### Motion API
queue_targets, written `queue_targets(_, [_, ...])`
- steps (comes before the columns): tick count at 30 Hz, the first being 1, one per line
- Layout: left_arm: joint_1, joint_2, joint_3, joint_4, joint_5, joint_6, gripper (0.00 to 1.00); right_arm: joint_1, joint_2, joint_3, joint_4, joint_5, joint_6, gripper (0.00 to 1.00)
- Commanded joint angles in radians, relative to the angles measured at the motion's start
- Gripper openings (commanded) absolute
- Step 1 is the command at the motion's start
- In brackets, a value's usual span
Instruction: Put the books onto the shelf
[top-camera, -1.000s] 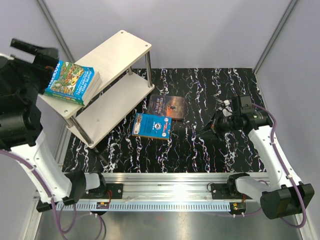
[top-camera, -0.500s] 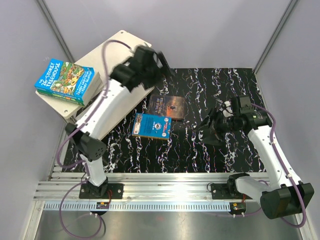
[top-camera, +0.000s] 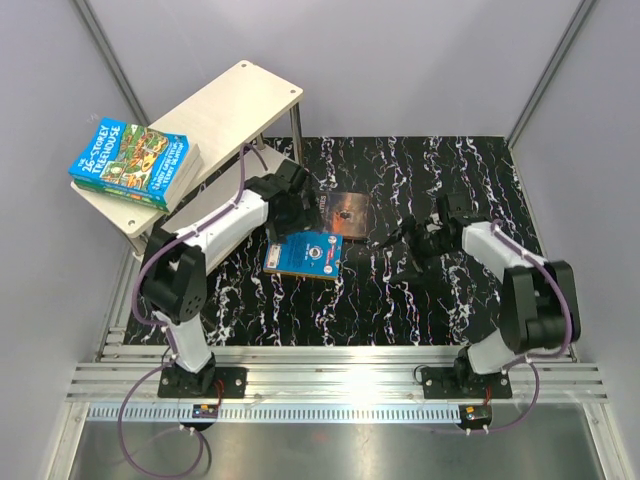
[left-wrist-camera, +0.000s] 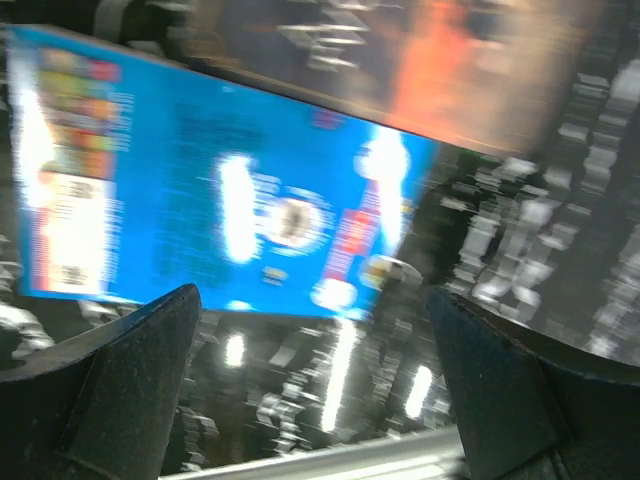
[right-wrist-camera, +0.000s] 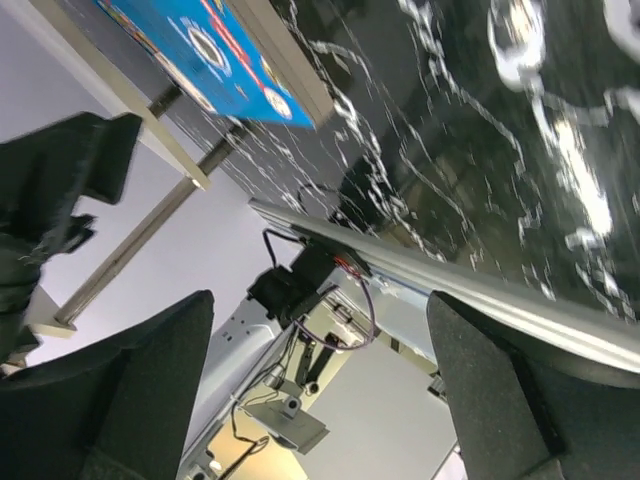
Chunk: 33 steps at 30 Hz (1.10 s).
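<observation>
While both agape, left claw (left-wrist-camera: 312, 300), right claw (right-wrist-camera: 320, 300) near two books, blue book (top-camera: 304, 252), dark book (top-camera: 348, 211); one shelf (top-camera: 230, 100).

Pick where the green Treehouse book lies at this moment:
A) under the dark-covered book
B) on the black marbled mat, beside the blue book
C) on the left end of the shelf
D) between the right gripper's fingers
C: the green Treehouse book rests on the left end of the shelf, while only the blue book and the dark book lie on the mat.
</observation>
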Motion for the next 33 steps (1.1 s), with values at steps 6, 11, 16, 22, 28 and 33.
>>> queue_targets(6, [0.097,-0.015,-0.101,0.11,-0.049,0.181,0.99,0.032,0.29,0.008,0.532,-0.087,0.144,0.91])
queue_targets(11, [0.12,0.029,-0.115,0.096,-0.126,0.215,0.99,0.101,0.394,0.076,0.583,-0.06,0.167,0.89])
queue_targets(16, [0.12,0.078,-0.138,0.082,-0.216,0.233,0.99,0.129,0.48,0.08,0.707,-0.054,0.23,0.88])
queue_targets(22, [0.121,0.144,-0.196,0.133,-0.253,0.256,0.99,0.136,0.549,0.093,0.766,-0.054,0.26,0.88])
queue_targets(28, [0.115,0.203,-0.213,0.208,-0.159,0.264,0.99,0.145,0.594,0.108,0.769,-0.048,0.251,0.86])
queue_targets(33, [0.04,0.236,-0.132,0.196,-0.074,0.256,0.99,0.173,0.62,0.109,0.776,-0.044,0.242,0.82])
